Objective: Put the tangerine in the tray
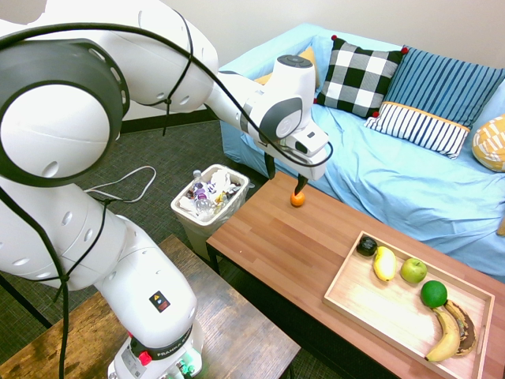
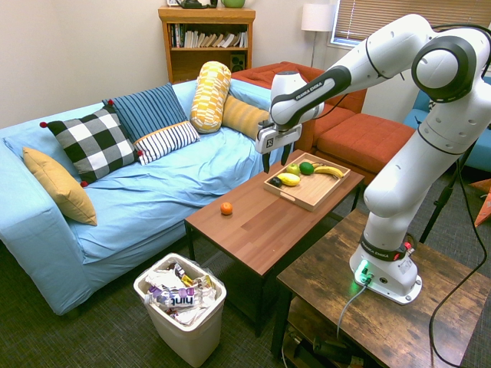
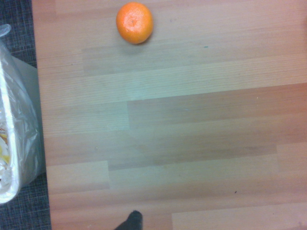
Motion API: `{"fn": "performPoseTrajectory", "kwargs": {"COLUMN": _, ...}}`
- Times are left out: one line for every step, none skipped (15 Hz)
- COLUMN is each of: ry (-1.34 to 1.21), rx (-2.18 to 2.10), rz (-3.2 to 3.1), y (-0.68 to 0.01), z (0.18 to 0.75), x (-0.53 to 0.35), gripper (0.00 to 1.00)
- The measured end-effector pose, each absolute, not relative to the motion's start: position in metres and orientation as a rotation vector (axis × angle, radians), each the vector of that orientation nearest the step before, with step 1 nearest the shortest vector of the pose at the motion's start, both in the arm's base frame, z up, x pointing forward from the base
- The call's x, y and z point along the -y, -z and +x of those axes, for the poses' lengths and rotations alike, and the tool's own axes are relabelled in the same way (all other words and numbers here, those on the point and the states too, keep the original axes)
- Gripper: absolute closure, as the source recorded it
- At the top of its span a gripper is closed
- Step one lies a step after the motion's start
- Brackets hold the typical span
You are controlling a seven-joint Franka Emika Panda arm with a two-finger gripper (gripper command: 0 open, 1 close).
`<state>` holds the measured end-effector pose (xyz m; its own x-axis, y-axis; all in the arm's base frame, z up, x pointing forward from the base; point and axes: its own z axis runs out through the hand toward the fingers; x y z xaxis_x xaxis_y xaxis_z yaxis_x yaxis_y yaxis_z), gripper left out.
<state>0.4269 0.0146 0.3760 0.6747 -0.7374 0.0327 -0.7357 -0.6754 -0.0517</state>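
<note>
The tangerine [image 1: 297,200] [image 2: 226,208] [image 3: 135,22] is a small orange fruit lying alone on the brown coffee table [image 1: 284,249], near its sofa-side corner. At the table's other end lies the light-wood tray [image 1: 379,308] [image 2: 313,193], which holds a lemon, a green apple, a lime, bananas and a dark fruit. My gripper [image 1: 286,178] [image 2: 276,159] hangs open and empty well above the table, on my base's side of the tangerine. It touches nothing. In the wrist view the tangerine sits close to the picture's edge, so the gripper is off to one side of it.
A white bin [image 1: 211,201] [image 2: 180,303] full of wrappers stands on the floor beside the table's end nearest the tangerine. A blue sofa [image 1: 394,174] with several pillows runs along the table's far side. Bare tabletop separates tangerine and tray.
</note>
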Motion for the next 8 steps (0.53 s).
{"fn": "performPoseTrajectory", "kwargs": {"ry": 0.076, "rx": -1.250, "rz": -2.845, "y": -0.376, "z": 0.428, "x": -0.015, "gripper": 0.00}}
{"fn": "performPoseTrajectory", "kwargs": {"ry": 0.071, "rx": -1.248, "rz": -2.854, "y": -0.375, "z": 0.428, "x": -0.015, "gripper": 0.00}}
{"fn": "performPoseTrajectory", "kwargs": {"ry": 0.084, "rx": -1.245, "rz": -2.861, "y": -0.375, "z": 0.433, "x": -0.015, "gripper": 0.00}}
{"fn": "performPoseTrajectory", "kwargs": {"ry": 0.112, "rx": -1.245, "rz": -2.863, "y": -0.375, "z": 0.443, "x": -0.014, "gripper": 0.00}}
{"fn": "performPoseTrajectory", "kwargs": {"ry": 0.141, "rx": -1.252, "rz": -2.858, "y": -0.372, "z": 0.456, "x": -0.015, "gripper": 0.00}}
{"fn": "performPoseTrajectory", "kwargs": {"ry": 0.160, "rx": -1.256, "rz": -2.853, "y": -0.365, "z": 0.473, "x": -0.015, "gripper": 0.00}}
{"fn": "performPoseTrajectory", "kwargs": {"ry": 0.163, "rx": -1.257, "rz": -2.848, "y": -0.355, "z": 0.489, "x": -0.018, "gripper": 0.00}}
{"fn": "performPoseTrajectory", "kwargs": {"ry": 0.161, "rx": -1.258, "rz": -2.844, "y": -0.345, "z": 0.505, "x": -0.025, "gripper": 0.00}}
